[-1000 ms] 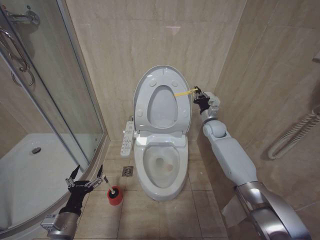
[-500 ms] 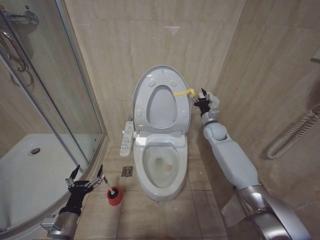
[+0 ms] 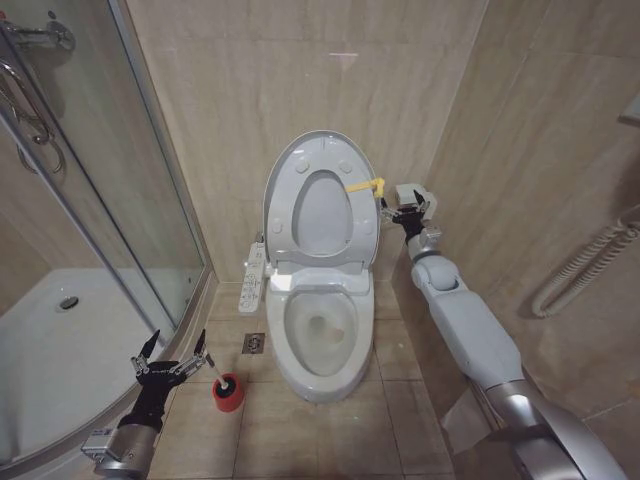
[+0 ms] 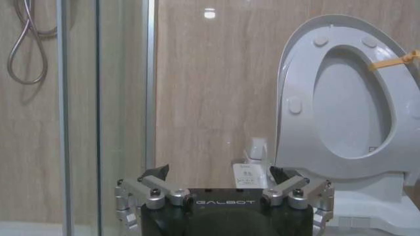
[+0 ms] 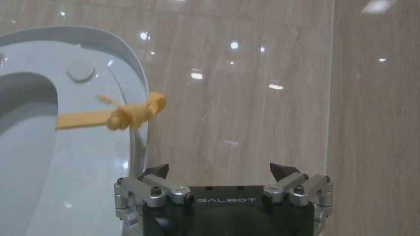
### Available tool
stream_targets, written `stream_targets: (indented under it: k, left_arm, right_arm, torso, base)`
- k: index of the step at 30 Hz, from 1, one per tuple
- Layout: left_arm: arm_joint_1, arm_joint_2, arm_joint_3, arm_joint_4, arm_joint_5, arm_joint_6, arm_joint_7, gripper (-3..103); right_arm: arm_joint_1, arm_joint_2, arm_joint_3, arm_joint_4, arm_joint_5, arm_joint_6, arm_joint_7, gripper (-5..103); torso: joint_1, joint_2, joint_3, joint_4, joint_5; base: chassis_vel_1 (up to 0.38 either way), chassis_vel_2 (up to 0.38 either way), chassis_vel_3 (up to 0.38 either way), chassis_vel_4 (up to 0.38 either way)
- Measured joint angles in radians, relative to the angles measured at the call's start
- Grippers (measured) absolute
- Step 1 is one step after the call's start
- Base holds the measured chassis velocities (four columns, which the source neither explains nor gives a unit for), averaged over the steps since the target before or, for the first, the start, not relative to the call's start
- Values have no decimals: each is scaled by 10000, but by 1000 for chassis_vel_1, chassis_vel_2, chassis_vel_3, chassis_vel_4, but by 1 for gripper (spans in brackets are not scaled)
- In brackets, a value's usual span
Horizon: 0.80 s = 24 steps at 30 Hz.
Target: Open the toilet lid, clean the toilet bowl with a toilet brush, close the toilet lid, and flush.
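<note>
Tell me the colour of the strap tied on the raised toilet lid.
Yellow; the strap shows best in the right wrist view.

White-shelled arms, silver joints, black tool (image 5: 223, 173) marked GALBOT.

toilet lid (image 3: 322, 205) is white w/ a yellow strap (image 3: 366, 186), toilet bowl (image 3: 318, 330) white too, faint yellowish inside. brush holder (image 3: 229, 392) red, walls (image 3: 250, 80) beige w/ streaky grain, floor tiles (image 3: 300, 430) same tan.
</note>
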Motion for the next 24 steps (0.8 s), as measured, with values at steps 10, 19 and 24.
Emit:
stream_targets:
  k: [10, 19, 24]
  left_arm:
    - [0, 0, 0, 0, 0, 0, 0, 100]
    - [0, 0, 0, 1, 0, 0, 0, 100]
    - [1, 0, 0, 0, 0, 0, -1, 100]
  right_arm:
    - [-479, -168, 113, 154, -54, 103, -14, 100]
    - [-1419, -482, 526, 922, 22, 89, 77, 100]
    - [-2498, -656, 953, 1984, 168, -59, 348, 100]
  torso:
    - [0, 0, 0, -3, 1]
    - [0, 0, 1, -7, 1]
    - [0, 0, 1, -5, 0]
  base:
    - [0, 0, 0, 0]
    - [0, 0, 0, 0]
    - [0, 0, 0, 0]
